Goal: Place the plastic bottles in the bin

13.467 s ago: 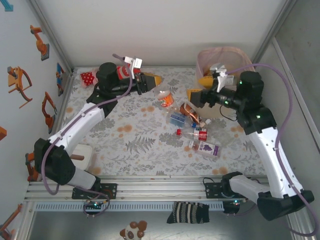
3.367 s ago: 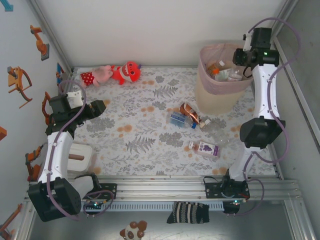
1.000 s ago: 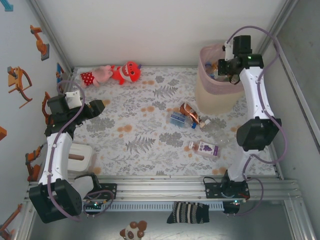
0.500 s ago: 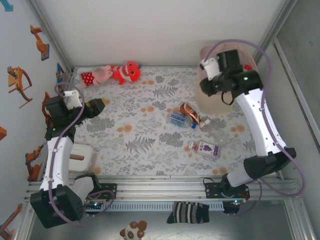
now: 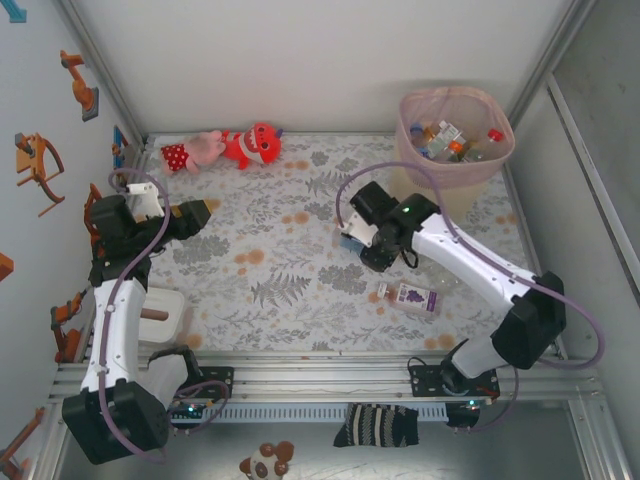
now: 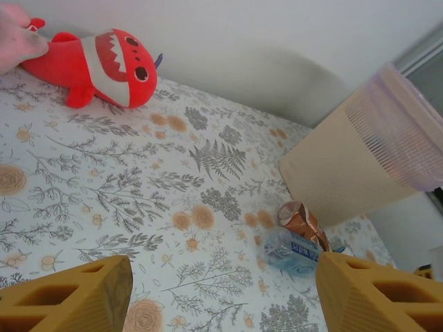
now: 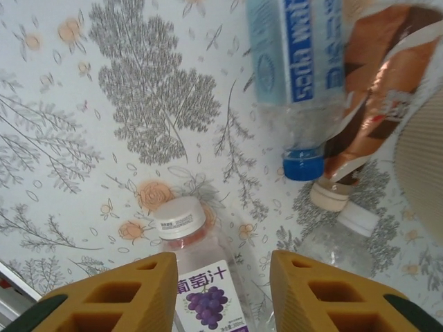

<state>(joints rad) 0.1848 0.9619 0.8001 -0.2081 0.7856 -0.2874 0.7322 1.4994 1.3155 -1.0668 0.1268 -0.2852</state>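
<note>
Right gripper (image 7: 223, 294) hovers with jaws apart, empty, above a purple-labelled grape bottle with a white cap (image 7: 197, 266) lying mid-counter (image 5: 290, 290). Just past it, a blue-labelled clear bottle (image 7: 294, 62) touches a brown-labelled bottle (image 7: 377, 83). Several more bottles (image 5: 450, 140) sit inside the tall pink-rimmed cream bin (image 5: 440, 198) at the far right corner. Left gripper (image 6: 221, 290), spread wide and empty, hangs near the left edge.

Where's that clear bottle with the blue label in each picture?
Top external: the clear plastic bottle with the blue label is mid-table, below-left of the tall pink-rimmed cream bin.
Left wrist: lower right, in front of the bin.
Right wrist: top centre, bin at right edge.
Shared landmark: the bin.
</note>
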